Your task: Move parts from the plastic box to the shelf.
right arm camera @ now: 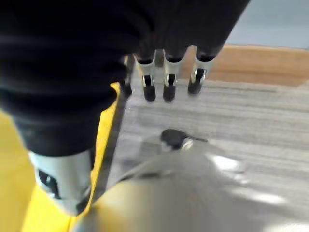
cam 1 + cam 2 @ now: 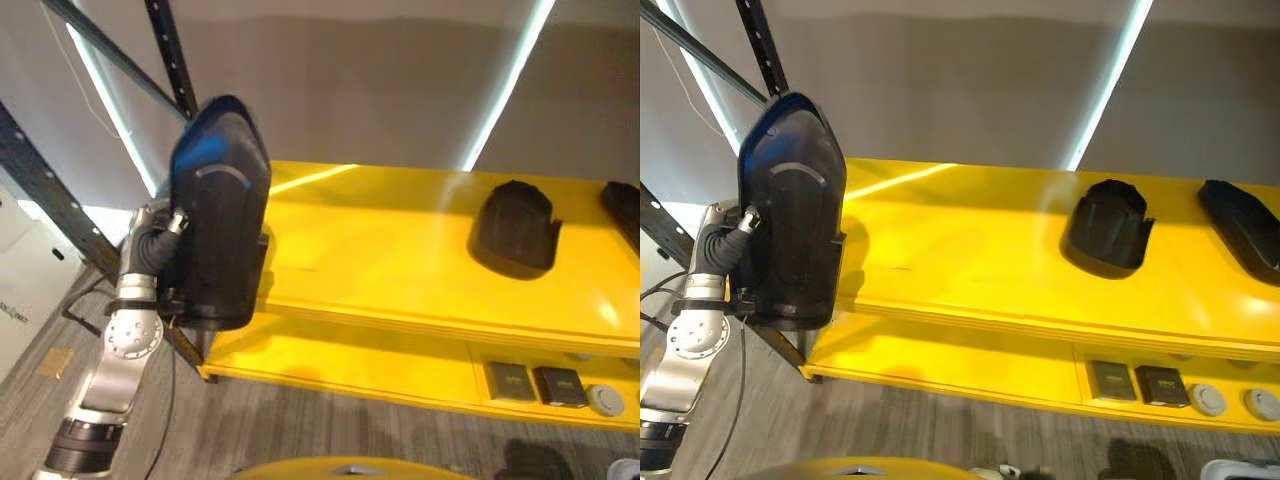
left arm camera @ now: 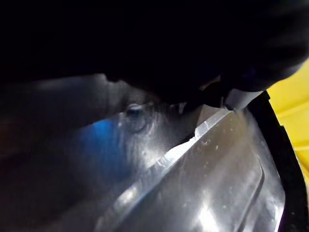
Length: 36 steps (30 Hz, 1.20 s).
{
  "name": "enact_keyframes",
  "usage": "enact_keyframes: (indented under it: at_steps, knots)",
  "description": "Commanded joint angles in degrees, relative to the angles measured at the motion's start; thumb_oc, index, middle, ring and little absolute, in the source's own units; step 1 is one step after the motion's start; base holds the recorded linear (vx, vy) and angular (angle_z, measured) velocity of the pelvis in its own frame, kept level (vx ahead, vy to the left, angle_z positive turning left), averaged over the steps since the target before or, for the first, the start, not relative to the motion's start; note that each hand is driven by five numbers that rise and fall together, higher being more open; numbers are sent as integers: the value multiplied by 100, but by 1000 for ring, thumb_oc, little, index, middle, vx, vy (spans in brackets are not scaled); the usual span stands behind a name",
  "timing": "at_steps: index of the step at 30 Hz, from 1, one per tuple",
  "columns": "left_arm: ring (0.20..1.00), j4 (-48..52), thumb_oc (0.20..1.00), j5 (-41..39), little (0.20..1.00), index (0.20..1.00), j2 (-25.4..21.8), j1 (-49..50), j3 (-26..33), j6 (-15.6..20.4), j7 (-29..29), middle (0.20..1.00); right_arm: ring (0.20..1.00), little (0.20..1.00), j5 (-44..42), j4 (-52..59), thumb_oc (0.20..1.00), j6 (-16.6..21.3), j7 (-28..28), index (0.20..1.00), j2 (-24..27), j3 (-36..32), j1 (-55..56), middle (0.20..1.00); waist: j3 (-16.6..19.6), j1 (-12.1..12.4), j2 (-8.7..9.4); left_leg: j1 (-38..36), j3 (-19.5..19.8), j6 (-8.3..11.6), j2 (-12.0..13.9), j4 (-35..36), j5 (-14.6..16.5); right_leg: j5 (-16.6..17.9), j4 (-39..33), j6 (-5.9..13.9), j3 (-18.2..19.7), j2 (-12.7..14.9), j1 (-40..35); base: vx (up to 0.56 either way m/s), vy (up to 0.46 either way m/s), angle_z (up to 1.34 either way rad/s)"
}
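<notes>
Here, left hand (image 2: 160, 250) holds 1 black part (image 2: 218, 215) upright, long axis vertical, just off yellow shelf's (image 2: 400, 250) left end; grip behind part, can't tell; right hand (image 1: 164, 72) fingers straight, empty.

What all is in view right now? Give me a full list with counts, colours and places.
Held part: one, black, at the shelf's left end, carried by the left hand.
Parts on the shelf: two, black, one right of centre on the top board, one at the far right.
Shelf: one, yellow, two boards in view, dark upright posts at the left.
Flat square items: two, dark, lower board, right.
Round items: two, pale, lower board, far right.
Box: one, white, on the floor, far left.
Left hand: at the held part's left edge, fingers hidden.
Right hand: fingers hang straight above grey floor.
</notes>
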<state>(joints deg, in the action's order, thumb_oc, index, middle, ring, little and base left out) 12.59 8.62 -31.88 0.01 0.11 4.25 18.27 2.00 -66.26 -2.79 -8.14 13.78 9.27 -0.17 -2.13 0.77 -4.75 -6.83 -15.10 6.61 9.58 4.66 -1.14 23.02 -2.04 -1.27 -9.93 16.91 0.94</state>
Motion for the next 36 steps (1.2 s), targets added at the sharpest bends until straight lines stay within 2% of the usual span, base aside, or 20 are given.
enact_keyframes:
  at_steps: [1,2,3,4,5,6,7,8,10,13,15,21,24,26,27,28,31,33,36]
  knots:
    - [200,228,200,-263,200,200,-163,-372,313,408,131,200,1000,1000,1777,312,1000,327,230,1000,189,1249,-670,1000,-350,71,-336,-33,332,130,383,34,-646,-1758,656,455,-183,-144,-495,20,216,-73]
    - [200,227,200,-264,200,200,-162,-368,313,409,131,200,1000,1000,1777,313,1000,326,231,1000,190,1251,-667,1000,-341,71,-337,-47,331,140,384,34,-614,-1785,651,466,-185,-144,-511,62,167,-40]
    - [200,123,200,-376,200,200,-124,-329,338,440,78,200,1000,1000,1721,403,1000,358,344,1000,254,1239,-668,1000,-354,60,-313,-106,260,152,356,34,-578,-1825,535,525,-287,-267,-392,83,139,-38]
    - [200,75,200,-481,200,200,-64,-337,331,428,-47,200,1000,1000,1365,290,1000,317,349,1000,178,1012,-566,1000,-351,-18,-296,-142,271,129,306,34,-541,-1875,387,514,-237,-489,-191,147,215,-44]
    - [200,-88,200,-702,200,200,1,-526,239,391,-168,200,1000,1000,741,236,1000,264,272,1000,85,634,-396,1000,-337,-250,-276,-159,343,34,216,34,-441,-1871,-35,429,1,-667,51,159,155,-30]
    - [200,-289,200,-840,200,200,64,-681,186,384,-105,200,1000,1000,658,189,1000,268,232,1000,72,588,-296,1000,-338,-401,-267,-186,372,-29,203,34,-378,-1865,-158,391,156,-768,233,164,49,-3]
    - [200,-520,200,-1149,200,200,144,-887,74,358,-177,200,1000,1000,684,59,1000,236,234,1000,43,602,-227,1000,-284,-465,-176,-205,383,-39,158,34,-342,-1853,-167,342,153,-776,148,105,-42,21]
    - [200,-652,200,-1205,200,200,198,-954,17,349,-238,200,1000,1000,708,-1,1000,227,248,1000,45,592,-222,1000,-264,-474,-118,-209,363,-45,149,34,-296,-1767,-163,384,34,-696,99,96,-79,52]
    - [200,-992,200,-1518,200,200,379,-1031,2,306,-218,200,1000,1000,826,73,1000,200,343,1000,105,626,31,1000,-141,-594,-32,-184,322,-38,196,34,-193,-1717,-164,422,90,-722,61,97,-71,57]
    - [200,-1181,200,-1683,200,200,454,-1140,0,232,-218,200,1000,1000,971,84,1000,183,429,1000,215,669,177,1000,-98,-691,-89,-147,296,-4,251,34,-210,-1707,-192,436,-40,-731,45,75,-63,20]
    - [200,-1432,200,-1458,200,200,217,-1500,-28,129,-224,200,1000,1000,922,-91,1000,144,533,1000,361,486,324,1000,-219,-860,-123,-4,280,-1,325,34,-241,-1704,-295,391,-3,-841,161,33,-106,7]
    - [200,-2360,200,-1599,200,200,82,-2350,-302,-46,-299,200,1000,1000,522,-936,1000,-33,688,1000,408,70,407,1000,-273,-968,-137,215,202,101,422,34,-192,-1792,-296,435,-19,-839,421,25,-61,-3]
    - [200,-2738,200,-1410,200,200,-96,-2770,-471,-151,-379,200,1000,1000,-252,-1056,1000,-45,676,1000,482,-499,477,1000,-388,-1120,-195,338,183,114,447,34,-195,-1781,-296,425,4,-850,507,-2,-31,-2]
    - [200,-2931,200,-1412,200,200,-131,-2891,-516,-219,-388,200,1000,1000,-466,-1008,1000,-36,717,1000,483,-615,491,1000,-423,-1185,-217,350,141,102,449,34,-189,-1774,-296,400,21,-859,537,-2,-6,-4]
    - [200,-3284,200,-1496,200,200,-230,-3213,-699,-277,-445,200,1000,1000,247,-895,1000,-42,669,1000,523,-87,446,1000,-491,-1207,-236,348,131,162,459,34,-175,-1775,-296,412,18,-862,543,-11,-19,-7]
    - [200,-3416,200,-1432,200,200,-267,-3328,-790,-316,-429,200,1000,1000,583,-826,1000,-53,607,1000,570,127,406,1000,-510,-1216,-239,372,132,177,449,34,-188,-1765,-296,418,21,-856,571,-15,-22,-5]
    - [200,-3529,200,-1361,200,200,-337,-3393,-819,-362,-429,200,1000,1000,477,-808,1000,-78,671,1000,580,76,420,1000,-569,-1254,-257,372,139,165,445,34,-207,-1760,-296,413,21,-859,581,-1,-4,-2]
    - [200,-3648,200,-1273,200,200,-281,-3369,-863,-457,-444,200,1000,1000,-105,-867,1000,-91,731,1000,524,-274,446,1000,-595,-1318,-276,376,134,134,443,34,-207,-1752,-296,386,38,-860,592,3,-9,-4]
    - [200,-3921,200,-1194,200,200,-223,-3535,-933,-582,-407,200,1000,1000,42,-848,1000,-121,725,1000,507,-149,419,1000,-628,-1368,-321,409,110,157,437,34,-168,-1750,-296,365,43,-846,638,0,0,0]
